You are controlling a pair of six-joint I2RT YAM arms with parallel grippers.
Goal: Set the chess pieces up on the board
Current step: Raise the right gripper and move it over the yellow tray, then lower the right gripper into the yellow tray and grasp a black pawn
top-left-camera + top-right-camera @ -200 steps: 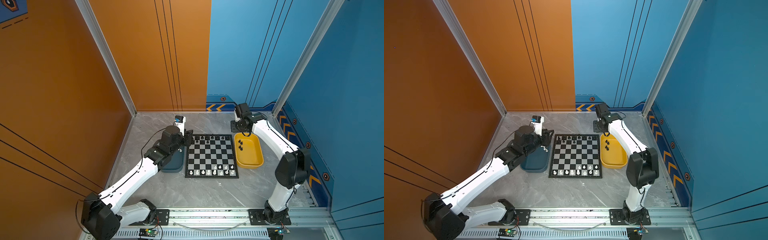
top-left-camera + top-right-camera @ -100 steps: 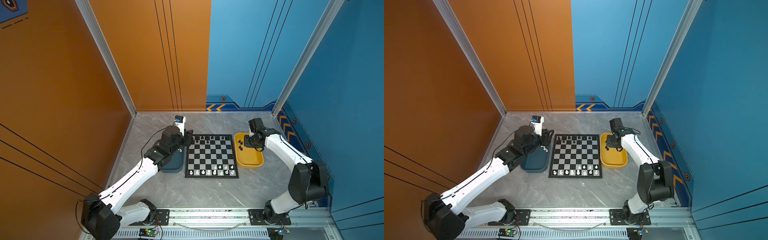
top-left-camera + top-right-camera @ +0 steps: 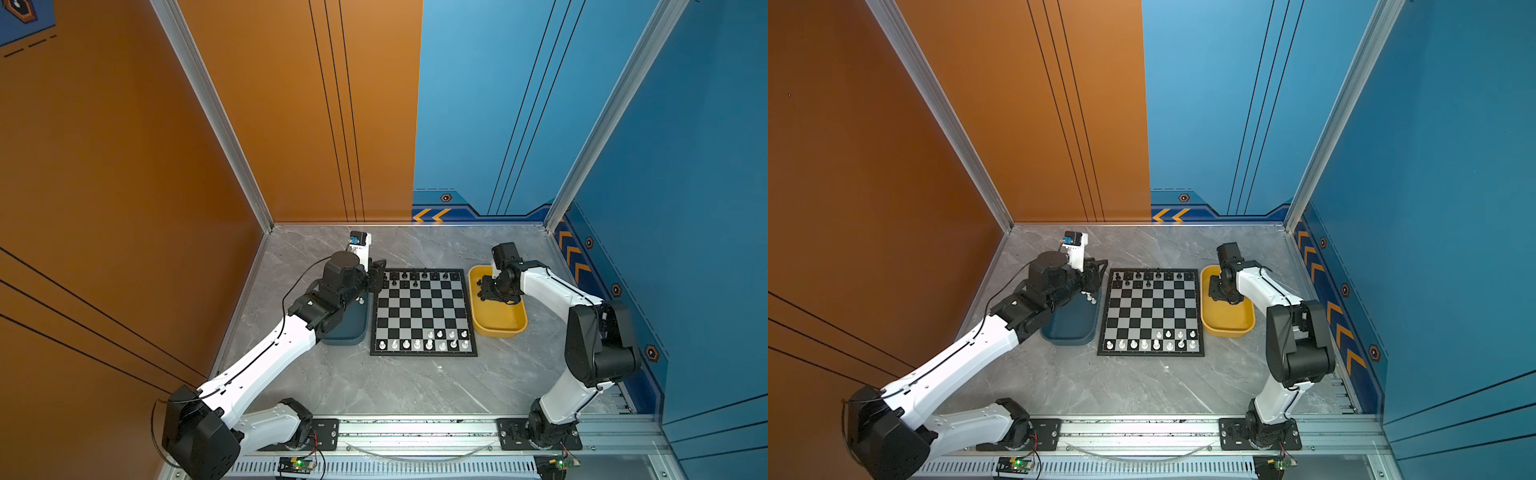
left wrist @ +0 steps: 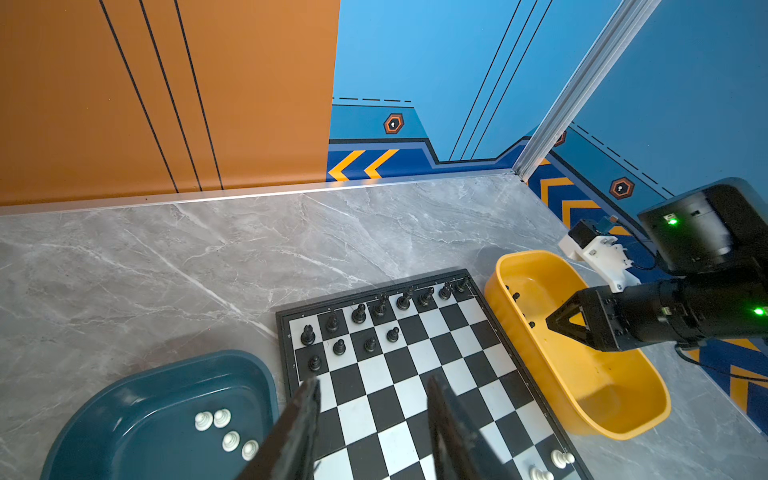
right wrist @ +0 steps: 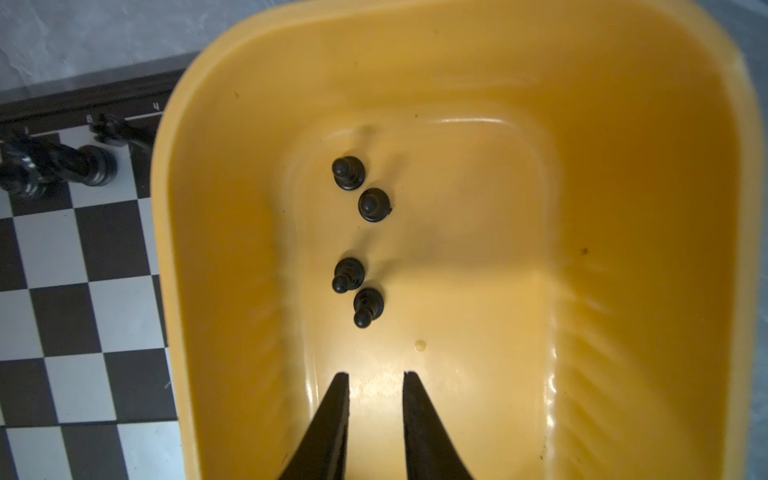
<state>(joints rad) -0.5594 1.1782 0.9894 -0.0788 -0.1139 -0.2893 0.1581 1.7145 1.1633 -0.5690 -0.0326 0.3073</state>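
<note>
Right gripper (image 5: 375,374) hangs over four black pawns (image 5: 348,172) in the yellow tray (image 5: 174,249), its jaws a little apart and empty.
The board (image 3: 423,312) lies between this tray and the dark teal tray (image 3: 352,329). Tiny glossy black pieces (image 3: 414,276) stand on its far rows and white pieces (image 3: 428,344) on its near rows. The left gripper (image 4: 372,379) is open and empty.

A grey marble-patterned tabletop (image 3: 399,386) carries the board (image 3: 422,309) at its middle, a dark teal tray (image 3: 1071,328) just left and a yellow tray (image 3: 500,322) just right. Whether the trays touch the board is unclear.
</note>
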